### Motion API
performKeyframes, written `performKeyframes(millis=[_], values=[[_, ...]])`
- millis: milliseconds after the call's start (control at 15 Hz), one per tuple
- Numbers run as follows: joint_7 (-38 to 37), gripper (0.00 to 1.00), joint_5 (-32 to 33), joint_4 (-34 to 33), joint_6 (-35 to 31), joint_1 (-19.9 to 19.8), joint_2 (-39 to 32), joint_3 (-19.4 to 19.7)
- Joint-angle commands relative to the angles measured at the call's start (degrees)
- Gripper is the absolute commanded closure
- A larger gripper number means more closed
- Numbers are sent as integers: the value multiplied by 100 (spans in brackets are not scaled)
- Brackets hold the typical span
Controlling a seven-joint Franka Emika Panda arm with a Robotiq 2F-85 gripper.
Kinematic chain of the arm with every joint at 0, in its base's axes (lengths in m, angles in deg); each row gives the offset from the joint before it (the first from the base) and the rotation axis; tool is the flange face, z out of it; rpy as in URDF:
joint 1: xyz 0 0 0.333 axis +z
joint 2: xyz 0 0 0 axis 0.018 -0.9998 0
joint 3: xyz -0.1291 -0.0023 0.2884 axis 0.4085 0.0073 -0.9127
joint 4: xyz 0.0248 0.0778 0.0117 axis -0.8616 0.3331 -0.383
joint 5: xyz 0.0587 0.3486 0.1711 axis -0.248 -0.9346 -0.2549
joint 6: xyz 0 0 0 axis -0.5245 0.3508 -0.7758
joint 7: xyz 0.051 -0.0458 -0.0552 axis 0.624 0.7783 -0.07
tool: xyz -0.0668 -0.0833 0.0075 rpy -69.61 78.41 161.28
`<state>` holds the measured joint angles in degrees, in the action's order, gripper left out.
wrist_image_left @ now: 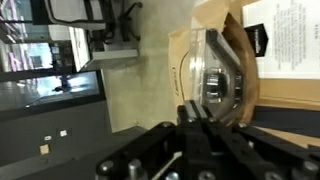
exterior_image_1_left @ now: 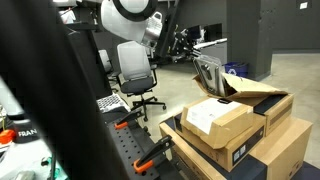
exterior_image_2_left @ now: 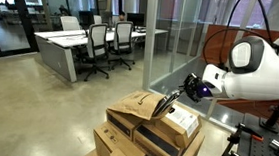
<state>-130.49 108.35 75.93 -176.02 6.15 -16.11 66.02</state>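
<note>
Gripper [wrist_image_left: 195, 113] clamped tight on clear plastic package, its long axis running away from it.

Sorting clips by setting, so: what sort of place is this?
Probably an open-plan office: desks with swivel chairs and a glass partition, plus stacked cardboard boxes by the robot.

Matt brown paper bag [wrist_image_left: 185, 60], glossy silvery item [wrist_image_left: 215, 85] inside, matt cardboard boxes [exterior_image_1_left: 240, 140], glossy white arm shell [exterior_image_2_left: 265, 78]

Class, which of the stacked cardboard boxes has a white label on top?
The small top box beside the paper bag. A white label covers much of its lid, and no other box in the stack shows one on top.
</note>
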Motion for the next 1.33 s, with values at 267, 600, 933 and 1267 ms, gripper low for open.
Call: performKeyframes(millis=[267, 600, 933, 1267], values=[[-90, 100, 111, 45, 9, 138, 224, 139], [-74, 100, 94, 44, 10, 181, 292, 168], [-78, 100, 59, 43, 43, 238, 278, 156], [-97, 100, 52, 42, 27, 244, 339, 176]])
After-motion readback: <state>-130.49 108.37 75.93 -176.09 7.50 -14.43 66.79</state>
